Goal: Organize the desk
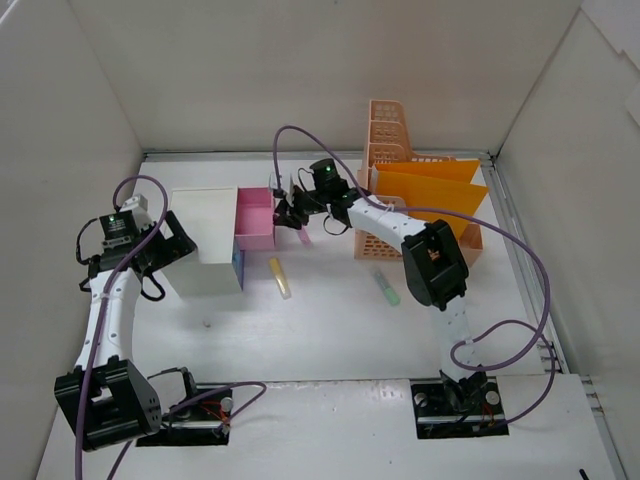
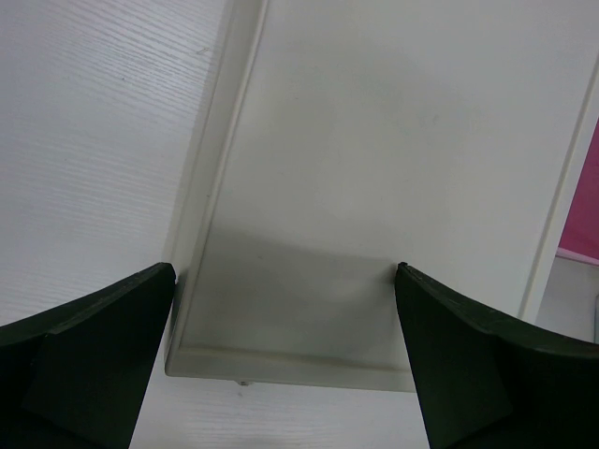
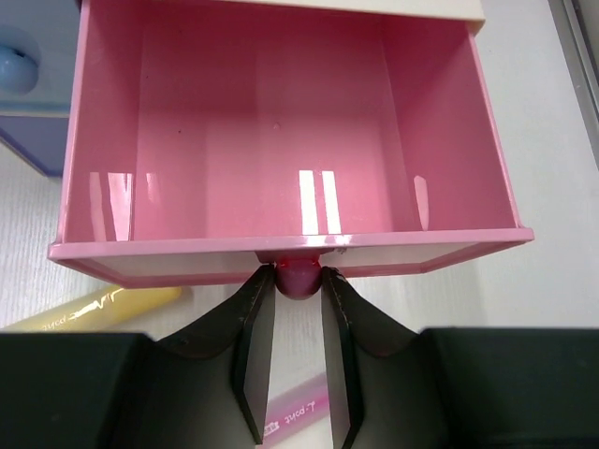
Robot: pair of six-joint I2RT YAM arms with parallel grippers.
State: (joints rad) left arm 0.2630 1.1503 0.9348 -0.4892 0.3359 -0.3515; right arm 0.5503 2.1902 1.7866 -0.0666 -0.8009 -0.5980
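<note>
The desk (image 1: 330, 335) is a wide white tabletop. A small white drawer unit (image 1: 205, 240) stands at its left, with its pink drawer (image 1: 255, 218) pulled out and empty (image 3: 281, 140). My right gripper (image 1: 291, 212) is opening around the drawer's round pink knob (image 3: 298, 279). My left gripper (image 1: 168, 246) is open, its jaws spread over a corner of the white unit's top (image 2: 374, 168); whether they touch it I cannot tell. A yellow marker (image 1: 279, 277), a green marker (image 1: 387, 287) and a pink marker (image 3: 298, 410) lie on the desk. The pink marker is under my right gripper.
A peach mesh organizer (image 1: 385, 140) with orange folders (image 1: 430, 190) stands at the back right. A blue drawer front with a blue knob (image 3: 14, 65) shows below the pink drawer. White walls enclose the desk on three sides.
</note>
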